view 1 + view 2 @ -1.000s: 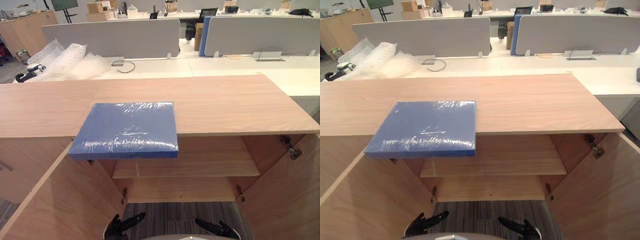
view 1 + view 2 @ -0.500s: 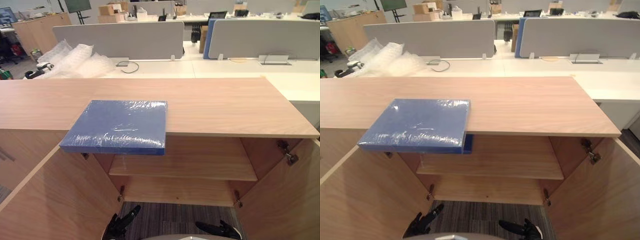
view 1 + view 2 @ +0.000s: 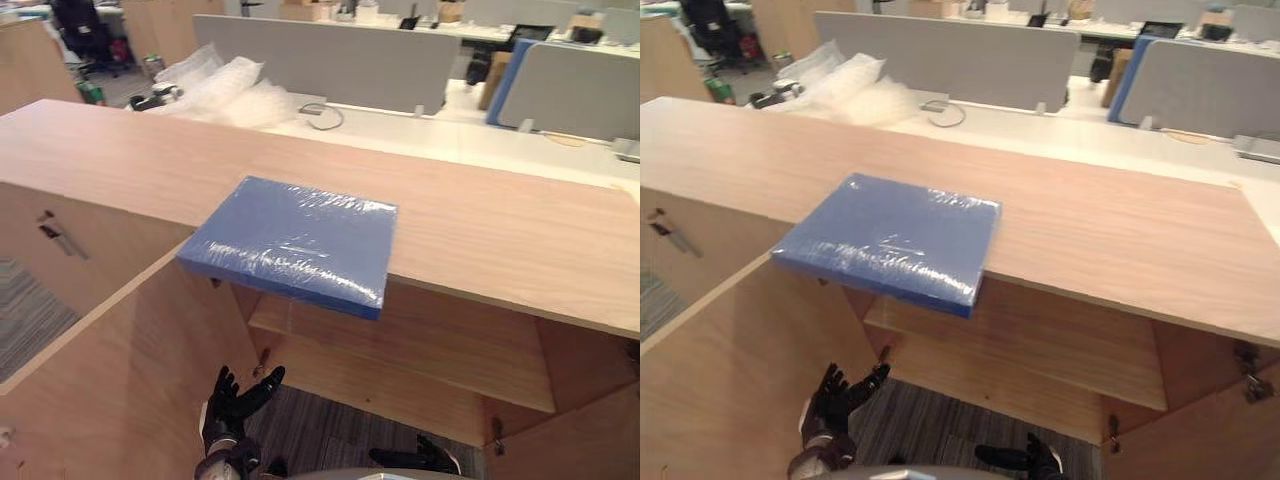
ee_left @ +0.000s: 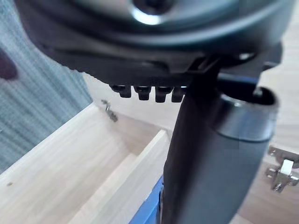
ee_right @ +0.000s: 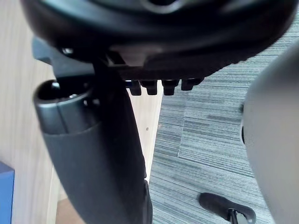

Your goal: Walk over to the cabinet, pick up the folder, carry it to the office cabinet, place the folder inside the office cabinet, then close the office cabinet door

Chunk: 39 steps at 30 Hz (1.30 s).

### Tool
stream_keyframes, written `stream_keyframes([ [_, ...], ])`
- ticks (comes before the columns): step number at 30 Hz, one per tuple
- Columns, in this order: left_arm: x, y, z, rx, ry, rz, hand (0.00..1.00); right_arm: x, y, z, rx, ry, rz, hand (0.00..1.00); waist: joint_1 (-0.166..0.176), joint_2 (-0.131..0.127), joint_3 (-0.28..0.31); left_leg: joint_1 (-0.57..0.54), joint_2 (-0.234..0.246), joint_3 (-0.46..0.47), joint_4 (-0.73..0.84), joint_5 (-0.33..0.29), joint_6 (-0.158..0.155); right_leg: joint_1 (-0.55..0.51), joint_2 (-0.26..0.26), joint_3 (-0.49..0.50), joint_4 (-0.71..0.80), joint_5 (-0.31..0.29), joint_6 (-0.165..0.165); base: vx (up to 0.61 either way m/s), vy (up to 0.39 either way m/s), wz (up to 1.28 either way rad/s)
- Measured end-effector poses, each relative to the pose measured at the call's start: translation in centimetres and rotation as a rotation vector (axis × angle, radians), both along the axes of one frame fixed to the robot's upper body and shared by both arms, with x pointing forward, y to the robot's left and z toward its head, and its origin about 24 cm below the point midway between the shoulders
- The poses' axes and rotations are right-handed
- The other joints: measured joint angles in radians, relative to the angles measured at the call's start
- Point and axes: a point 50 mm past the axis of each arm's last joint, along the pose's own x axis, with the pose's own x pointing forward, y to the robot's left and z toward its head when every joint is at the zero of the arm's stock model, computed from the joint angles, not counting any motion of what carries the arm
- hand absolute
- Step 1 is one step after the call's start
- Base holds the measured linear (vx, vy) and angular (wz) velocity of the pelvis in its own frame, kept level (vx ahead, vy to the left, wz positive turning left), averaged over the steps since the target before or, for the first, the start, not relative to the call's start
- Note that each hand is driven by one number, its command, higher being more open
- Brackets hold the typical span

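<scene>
Facing the pickup, grasp not yet begun
Holding left hand (image 3: 235, 400) low, fingers spread and empty, right hand (image 3: 415, 458) nearby likewise relaxed; eyeing the blue folder (image 3: 295, 240) up ahead of both, overhanging the cabinet top (image 3: 480, 230); next, likely raising left hand alone beside the folder.

We see the wooden bench (image 3: 500, 230) carrying one blue folder (image 3: 295, 243), which overhangs the bench's six o'clock edge.

The left hand (image 3: 228, 408) and right hand (image 3: 420, 458) are black.
</scene>
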Motion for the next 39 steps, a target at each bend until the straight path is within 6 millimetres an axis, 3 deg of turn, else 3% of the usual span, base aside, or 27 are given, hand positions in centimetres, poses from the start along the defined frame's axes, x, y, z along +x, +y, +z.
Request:
stream_keyframes([
  [6, 2.0, 2.0, 4.7, 0.362, -0.101, 0.035, 1.00, -0.1, 0.0, 0.0, -0.030, 0.004, -0.038, 1.00, 0.020, -0.008, 0.021, -0.044, -0.016, -0.075, 0.031, -0.005, -0.007, 0.017, 0.006, -0.079, -0.002, -0.001, 0.002, 0.02, -0.012, 0.36],
  [9, 2.3, 2.2, 5.8, 0.514, -0.099, 0.056, 1.00, 0.1, 0.2, 0.1, -0.044, -0.003, -0.049, 1.00, 0.020, -0.011, 0.021, -0.057, -0.019, -0.098, 0.041, -0.006, -0.008, 0.023, 0.007, -0.103, -0.008, -0.001, 0.002, 0.02, 0.002, 0.25],
  [13, 3.5, 1.1, 7.9, 0.660, -0.146, 0.060, 1.00, 0.0, 0.9, 0.1, -0.058, 0.002, -0.032, 1.00, 0.026, -0.020, 0.017, -0.066, -0.023, -0.127, 0.046, -0.009, -0.012, 0.045, 0.016, -0.137, -0.035, -0.002, 0.003, 0.01, -0.011, 0.21],
  [18, 5.0, -1.3, 12.8, 0.903, -0.350, 0.017, 1.00, 0.1, 1.5, 0.0, -0.070, 0.008, 0.006, 1.00, 0.037, -0.030, 0.002, -0.071, -0.019, -0.136, 0.046, -0.007, -0.020, 0.049, 0.031, -0.144, -0.046, -0.004, -0.002, 0.01, -0.016, 0.05],
  [23, 6.1, -3.6, 17.6, 1.126, -0.599, -0.007, 1.00, -0.1, 1.0, -0.2, -0.096, 0.029, 0.046, 1.00, 0.039, -0.014, -0.030, -0.084, -0.022, -0.141, 0.052, -0.007, -0.021, 0.045, 0.036, -0.146, -0.049, -0.003, -0.003, 0.02, -0.018, 0.03],
  [29, 5.9, -3.7, 18.6, 1.337, -0.668, -0.091, 1.00, -0.1, 0.7, -0.4, -0.101, 0.038, 0.056, 1.00, 0.038, 0.008, -0.054, -0.089, -0.019, -0.151, 0.052, -0.007, -0.022, 0.042, 0.044, -0.147, -0.049, -0.004, -0.007, 0.01, -0.024, 0.03],
  [39, 5.2, -1.8, 19.7, 1.538, -0.665, -0.082, 1.00, -0.8, 0.1, -0.6, -0.106, 0.072, 0.062, 1.00, 0.038, 0.001, -0.065, -0.100, -0.016, -0.158, 0.050, -0.001, -0.028, 0.032, 0.051, -0.144, -0.051, -0.007, -0.014, 0.00, -0.014, 0.02],
])
